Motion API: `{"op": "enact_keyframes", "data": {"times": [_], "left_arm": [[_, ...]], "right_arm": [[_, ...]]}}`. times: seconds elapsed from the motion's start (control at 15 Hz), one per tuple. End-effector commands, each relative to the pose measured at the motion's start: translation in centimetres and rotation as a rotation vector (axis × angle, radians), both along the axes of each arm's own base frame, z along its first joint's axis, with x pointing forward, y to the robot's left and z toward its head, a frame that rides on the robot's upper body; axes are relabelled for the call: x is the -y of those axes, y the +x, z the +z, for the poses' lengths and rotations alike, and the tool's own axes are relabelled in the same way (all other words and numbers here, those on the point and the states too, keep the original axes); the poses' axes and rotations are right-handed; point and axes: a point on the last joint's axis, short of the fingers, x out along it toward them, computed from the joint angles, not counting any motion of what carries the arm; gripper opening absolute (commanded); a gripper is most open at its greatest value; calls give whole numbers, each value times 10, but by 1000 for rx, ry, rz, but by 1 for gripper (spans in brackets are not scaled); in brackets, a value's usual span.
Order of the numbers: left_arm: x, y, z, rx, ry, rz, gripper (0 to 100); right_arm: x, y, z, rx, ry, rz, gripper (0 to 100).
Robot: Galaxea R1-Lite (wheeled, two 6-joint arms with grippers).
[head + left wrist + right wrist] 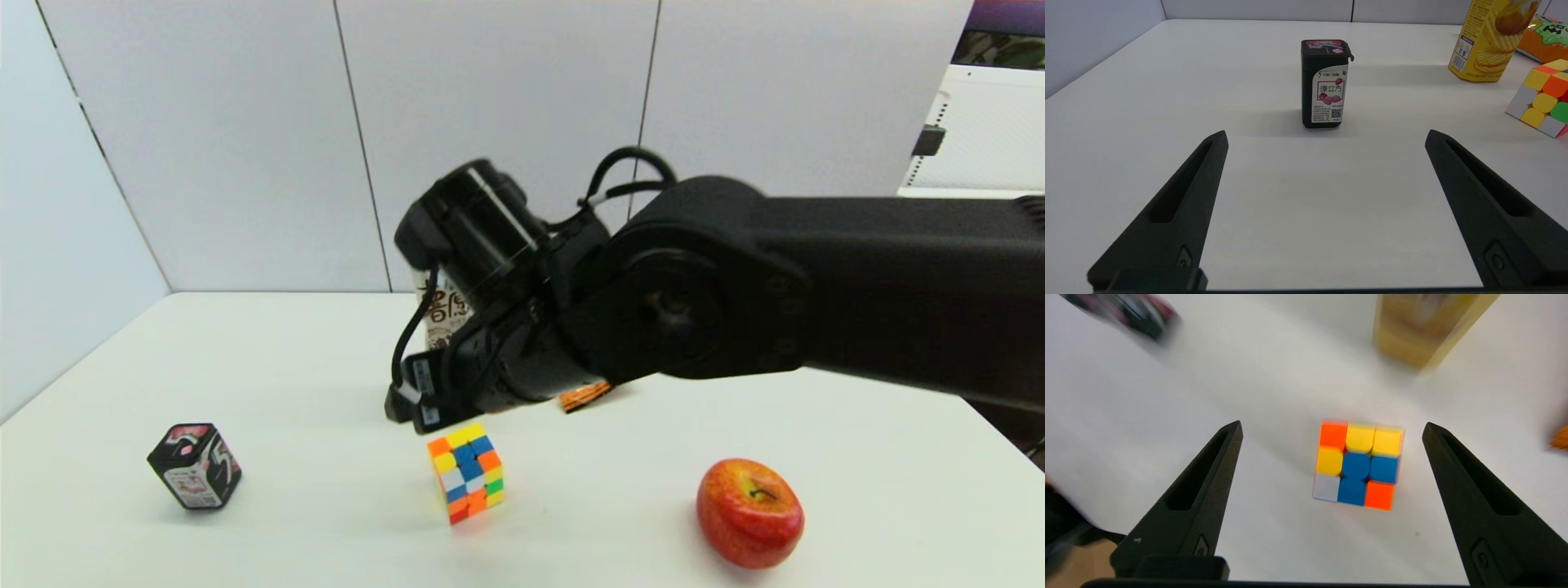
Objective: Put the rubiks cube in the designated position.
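**Right pincer hangs wide open over the cube**

The white desk (269, 359) fills the scene, and across it reaches the big black right arm (816, 286), coming in from the right side and bending down toward the middle. Behind the arm stands a tall yellow chip box (1490, 38), mostly hidden in the head view. Near the front right sits a red apple (749, 512), well apart from everything else. Now the cube: the rubiks cube (467, 471) rests on the desk at front centre, between the apple and a small black box with pink-and-white print (195, 465) standing off to the left. The right pincer (1331, 457) is above the cube, fingers spread wide, the cube lying in the gap between them and touched by neither. The left pincer (1327, 163) sits low over the desk, also spread wide and holding nothing, facing the black box, with the cube off at the edge of its view. A small orange item (584, 395) peeks out beneath the right arm.
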Motion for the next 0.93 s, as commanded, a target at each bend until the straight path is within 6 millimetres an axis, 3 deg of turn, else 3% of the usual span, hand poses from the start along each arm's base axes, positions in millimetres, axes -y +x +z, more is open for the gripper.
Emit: {"op": "enact_keyframes", "data": {"times": [0.07, 0.2, 0.33, 0.47, 0.67, 0.87, 0.93], "left_arm": [[0, 0, 0, 0, 0, 0, 100], [0, 0, 0, 0, 0, 0, 100], [0, 0, 0, 0, 0, 0, 100], [0, 0, 0, 0, 0, 0, 100], [0, 0, 0, 0, 0, 0, 100], [0, 0, 0, 0, 0, 0, 100], [0, 0, 0, -1, 0, 0, 100]], "right_arm": [[100, -20, 106, 210, 205, -80, 100], [158, -31, 124, 300, 181, -137, 100], [213, -45, 129, 365, 133, -180, 100], [267, -73, 111, 357, 87, -241, 100], [308, -137, 62, 342, 14, -293, 100], [324, -197, 8, 374, -24, -275, 100], [327, -208, -9, 396, -33, -285, 100]]}}
